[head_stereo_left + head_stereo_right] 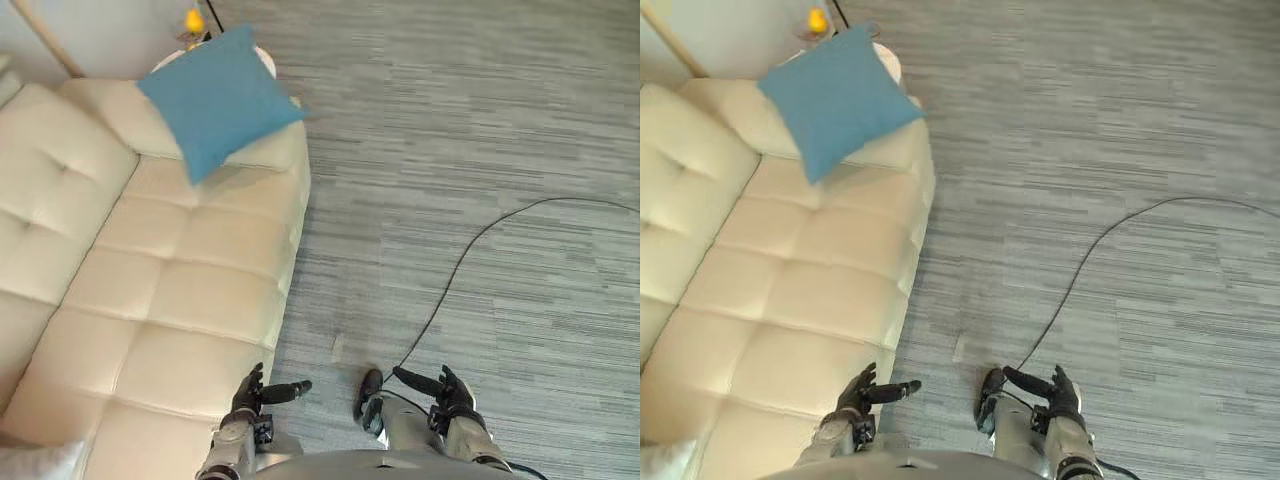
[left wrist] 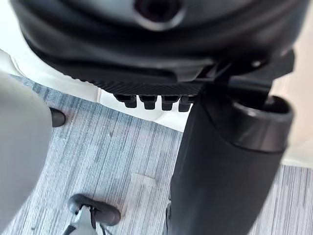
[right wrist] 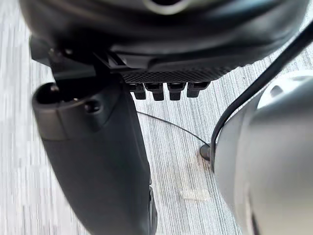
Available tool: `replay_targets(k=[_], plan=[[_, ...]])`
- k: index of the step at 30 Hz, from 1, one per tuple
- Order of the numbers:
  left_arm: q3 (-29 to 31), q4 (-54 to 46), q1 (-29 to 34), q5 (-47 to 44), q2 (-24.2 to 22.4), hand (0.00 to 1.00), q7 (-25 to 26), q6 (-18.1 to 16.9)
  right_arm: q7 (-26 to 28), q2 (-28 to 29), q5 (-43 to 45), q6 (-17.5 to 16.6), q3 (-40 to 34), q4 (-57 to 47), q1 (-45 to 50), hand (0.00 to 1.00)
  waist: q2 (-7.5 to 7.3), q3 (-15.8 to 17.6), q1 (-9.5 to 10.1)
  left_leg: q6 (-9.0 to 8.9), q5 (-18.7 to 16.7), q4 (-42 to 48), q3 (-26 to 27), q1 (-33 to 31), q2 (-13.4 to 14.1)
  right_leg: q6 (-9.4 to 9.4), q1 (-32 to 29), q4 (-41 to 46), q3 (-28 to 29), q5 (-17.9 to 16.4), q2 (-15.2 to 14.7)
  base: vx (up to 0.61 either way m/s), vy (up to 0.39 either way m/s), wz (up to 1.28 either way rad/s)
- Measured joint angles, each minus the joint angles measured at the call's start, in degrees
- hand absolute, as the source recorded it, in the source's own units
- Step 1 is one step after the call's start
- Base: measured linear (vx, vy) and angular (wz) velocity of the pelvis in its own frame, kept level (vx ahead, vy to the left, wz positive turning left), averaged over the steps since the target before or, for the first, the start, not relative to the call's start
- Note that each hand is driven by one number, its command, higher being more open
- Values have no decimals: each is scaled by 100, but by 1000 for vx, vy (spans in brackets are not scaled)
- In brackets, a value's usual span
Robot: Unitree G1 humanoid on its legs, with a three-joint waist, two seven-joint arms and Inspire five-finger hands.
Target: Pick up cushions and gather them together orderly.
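Observation:
A blue square cushion [image 1: 220, 98] leans tilted on the far armrest of a cream tufted sofa [image 1: 170, 290]. The corner of a white cushion [image 1: 35, 462] shows at the sofa's near end. My left hand [image 1: 250, 395] hangs low by the sofa's front edge, open, thumb pointing out, holding nothing. Over the floor my right hand [image 1: 452, 393] is held low, open and empty too. Both are far from the blue cushion. In the wrist views the left hand's thumb [image 2: 220, 171] and the right hand's thumb [image 3: 98, 161] stand out straight over the carpet.
A small white round table [image 1: 262, 58] with a yellow object [image 1: 195, 20] stands just behind the sofa's far armrest. Grey striped carpet [image 1: 480, 130] spreads to the right of the sofa. A small pale scrap [image 1: 338, 346] lies on the floor near me.

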Motion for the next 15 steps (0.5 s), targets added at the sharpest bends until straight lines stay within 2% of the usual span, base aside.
replay_targets(k=[1,2,3,4,5,6,7,8,9,11,13,15], plan=[[-3,-1,-8,19,-36,100,-6,-4,-1,-17,0,-14,-10,0,-20,100,31,16,-8,28,22,-21,-128,3,-15,2,-6,-2,56,-109,44,309,-220,-44],[-4,8,-16,34,-136,100,1,-16,-4,-91,-1,-14,-30,11,-48,100,150,31,-41,40,56,-13,-313,54,36,-23,-6,55,93,-253,152,305,-221,-31],[-6,71,-52,49,-210,100,-4,-21,-4,-176,-8,-14,-108,77,-23,100,260,-10,-107,-46,123,175,-469,46,126,-8,43,145,63,-482,234,295,-207,-14],[-11,128,-98,58,-218,100,-11,-20,-5,-170,-12,-4,-142,140,11,100,282,-11,-119,-56,125,528,-554,-48,185,27,175,119,28,-610,294,215,-166,16],[-6,125,-112,65,-211,100,-19,-26,0,-176,-35,13,-176,206,48,100,294,4,-112,-178,144,1348,-695,-315,263,48,450,-67,-34,-716,381,255,-227,32],[5,88,-117,67,-203,100,-43,-30,-12,-195,-49,27,-135,228,130,100,359,46,-104,-545,405,2702,-860,-840,402,52,888,-412,-136,-727,547,284,-264,31],[31,61,-109,69,-198,100,-57,-37,-14,-214,-49,32,-125,226,160,100,385,74,-77,-650,388,3411,-881,-1143,488,38,1114,-576,-155,-735,640,230,-201,22],[52,42,-97,71,-193,100,-63,-48,-17,-219,-46,44,-126,226,165,100,383,106,-54,-652,300,3824,-873,-1339,529,28,1243,-671,-164,-743,693,249,-164,1],[79,-48,-88,53,-180,100,-85,-64,-22,-207,-42,57,-135,225,150,100,421,137,43,-520,-106,4567,-735,-2062,478,20,1619,-935,-155,-773,780,208,-104,-4],[72,-157,-115,58,-178,100,-80,-75,-23,-221,-41,59,-134,225,121,100,369,184,114,-324,-255,4245,-524,-2459,289,76,1806,-1079,-107,-807,765,248,-34,-12],[47,-241,-111,66,-213,100,-92,-102,-34,-221,-42,57,-136,219,55,100,409,219,207,-158,-104,2010,-420,-2627,-163,181,2065,-1186,-23,-954,671,397,92,-18],[51,-246,-116,66,-225,100,-92,-106,-46,-200,-43,57,-143,214,50,100,399,229,243,-101,287,796,-460,-2615,-352,231,2185,-1191,9,-1057,586,310,104,-7]])
